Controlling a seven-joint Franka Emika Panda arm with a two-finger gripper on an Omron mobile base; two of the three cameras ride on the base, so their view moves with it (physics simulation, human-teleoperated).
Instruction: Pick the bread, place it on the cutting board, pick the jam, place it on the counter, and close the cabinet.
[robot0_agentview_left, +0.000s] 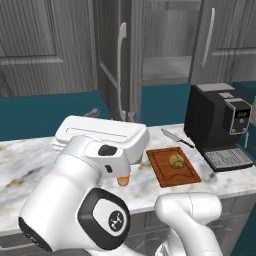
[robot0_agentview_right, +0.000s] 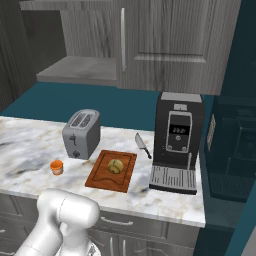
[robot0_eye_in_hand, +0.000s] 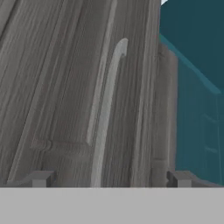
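Round golden-brown bread (robot0_agentview_right: 116, 166) sits on the reddish-brown wooden cutting board (robot0_agentview_right: 100, 180); small orange jam jar (robot0_agentview_right: 57, 167) on marbled white-grey counter (robot0_agentview_right: 30, 145), at board's 9 o'clock. Dark grey wood-grain cabinet door (robot0_eye_in_hand: 74, 96) w/ silver bar handle (robot0_eye_in_hand: 106, 114) ajar; gripper (robot0_eye_in_hand: 110, 179) fingers apart, empty, facing it. Risk: a glancing push slips off the handle, door left open.

Both base views look forward and down at the counter (robot0_agentview_left: 30, 160) from left and right; the hand view faces the cabinet (robot0_eye_in_hand: 65, 87) door closely.
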